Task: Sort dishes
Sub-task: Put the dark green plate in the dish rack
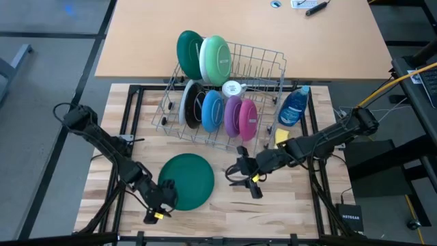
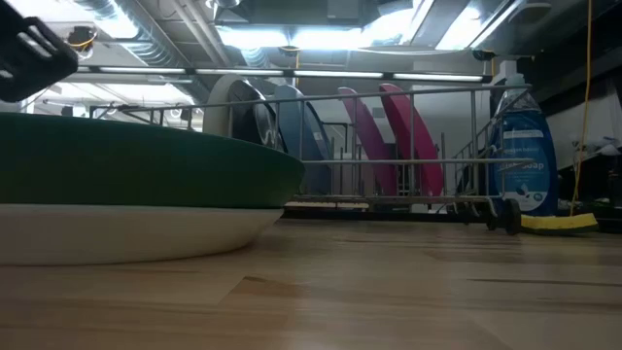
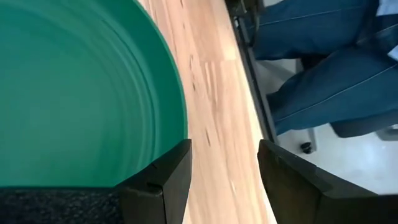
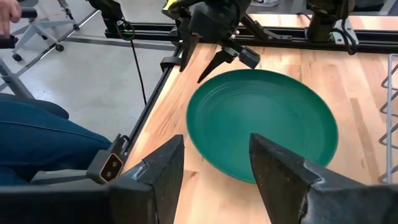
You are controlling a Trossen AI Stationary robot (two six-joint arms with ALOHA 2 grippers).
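Observation:
A dark green plate lies flat on the wooden table, resting on its white underside. My left gripper is open at the plate's near left rim. It stands a little above the rim in the low view and in the right wrist view. My right gripper is open and empty to the right of the plate, pointing at it. Dark green, light green, black-and-white, blue, purple and pink plates stand on edge in the wire rack.
A blue soap bottle and a yellow sponge sit right of the rack. A small white round thing sits in the rack. A person's legs in blue trousers are beyond the table's near edge. Bare wood lies between the plate and the right edge.

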